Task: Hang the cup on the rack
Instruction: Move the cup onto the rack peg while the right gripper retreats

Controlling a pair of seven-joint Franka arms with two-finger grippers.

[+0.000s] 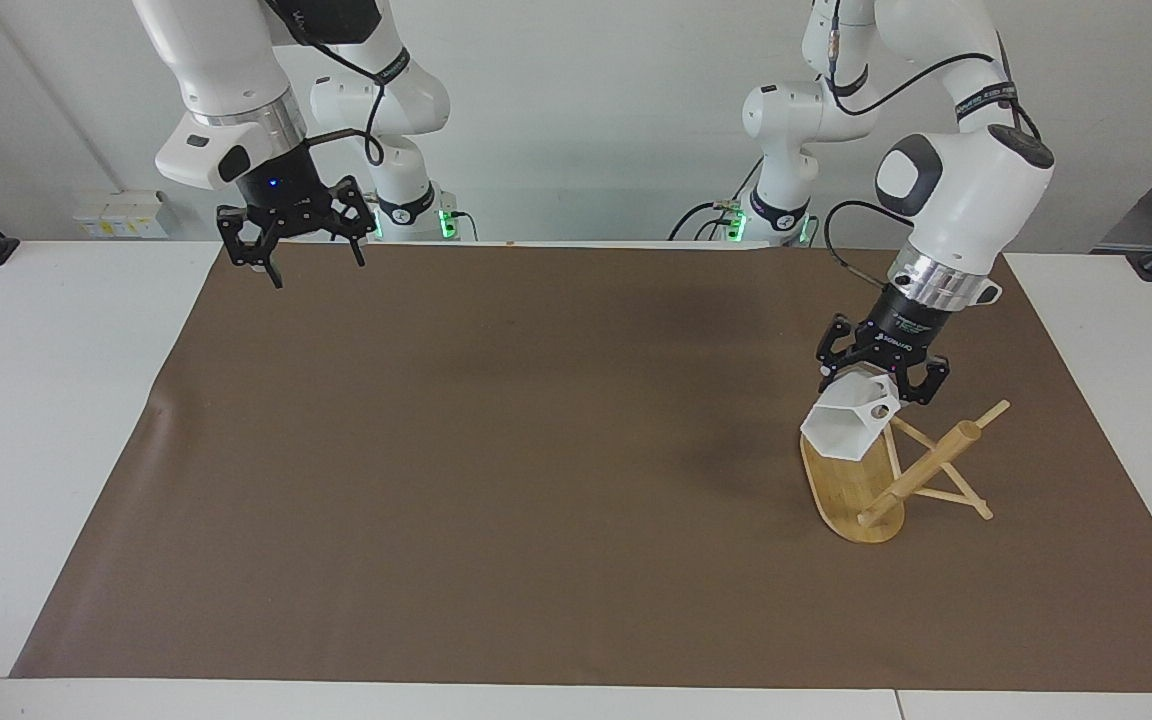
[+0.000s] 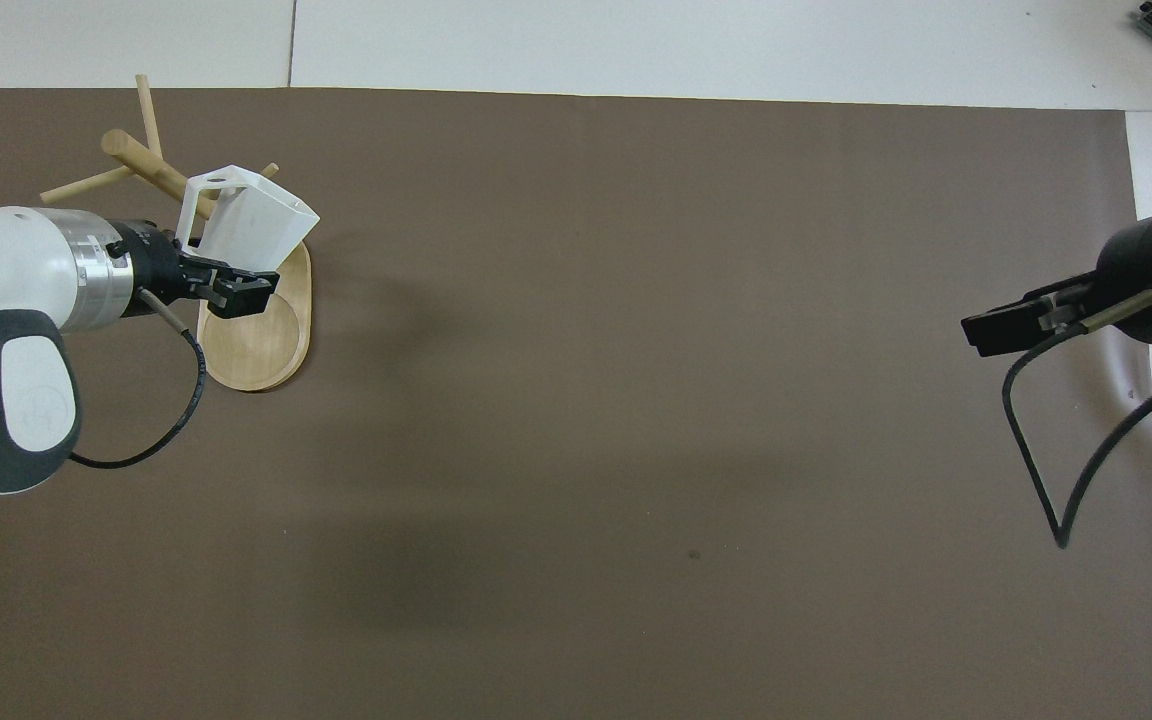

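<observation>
The right claw (image 1: pixel 316 268) was drawing back, open and empty, toward the right arm's end of the tabletop (image 1: pixel 536 450), while the left claw (image 1: pixel 876 390) gripped the cup (image 1: pixel 848 428) over the base of the rack (image 1: pixel 851 490), its pierced handle facing the pegs just beside it, toward the left arm's end.

You have a white tabletop (image 1: pixel 56 420) with a large brown mat (image 1: pixel 496 450) laid flat over most of it — white margins show at both ends. On the mat, toward the left arm's end, stands the rack (image 1: pixel 861 495) — resting on its oval bamboo base.
</observation>
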